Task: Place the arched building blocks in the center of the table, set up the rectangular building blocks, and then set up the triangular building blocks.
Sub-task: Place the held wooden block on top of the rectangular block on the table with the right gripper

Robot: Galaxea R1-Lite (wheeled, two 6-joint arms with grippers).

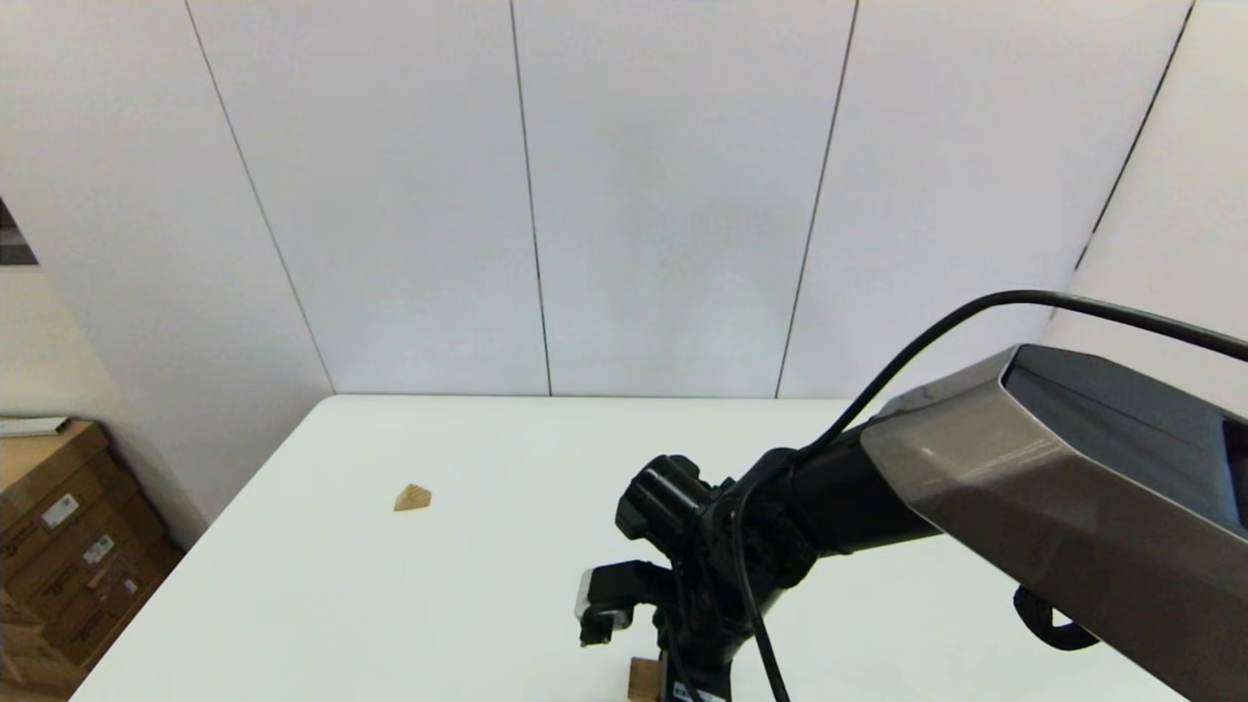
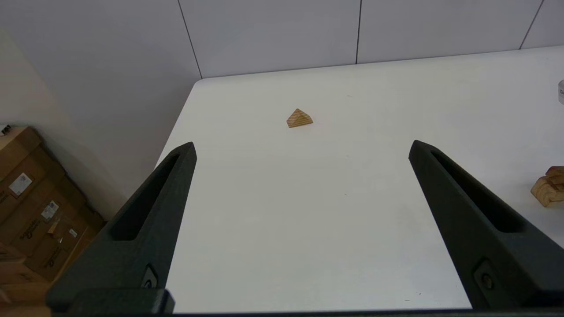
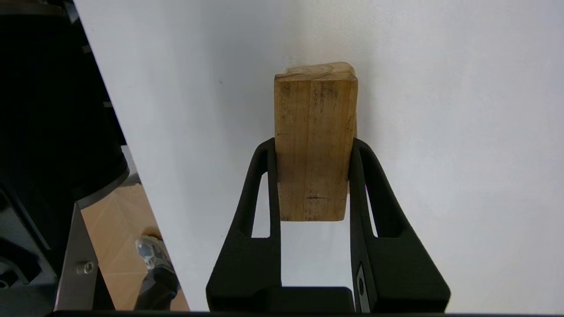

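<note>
- White table point(image 1: 409, 604) w/ rounded corners, pale panelled wall behind; cardboard boxes point(image 1: 68, 546) stacked on the floor off the robot's left side.
- Right gripper point(image 3: 313, 176) is down at the near edge of the table, at about mid-width, fingers closed snugly on a long wooden block point(image 3: 313, 141), pads pressing its two narrow sides. Looks like the rectangular building block; it is on or just above another wooden block (contact not clear).
- In the head view only a sliver of that block point(image 1: 643, 680) shows below the wrist.
- Left gripper point(image 2: 304, 176) hangs above the table's left part, fingers spread wide, holding nothing.
- Triangular wedge point(image 2: 299, 118) lies alone on the left-far part of the table, well apart from both grippers.
- Arched block point(image 2: 547, 190) sits at the edge of the left wrist view, curved cut-out visible, toward the middle of the table; only partly seen.
- Step, I'd judge: rectangular block in hand, being set on the arched block; arch prob. already placed, wedge not yet touched.
- Next move calls for setting the slab squarely on the arched block so it won't tip, then opening w/o nudging it.
- Count: 1 rectangular block, 1 arched block, 1 triangular wedge, 2 grippers.
</note>
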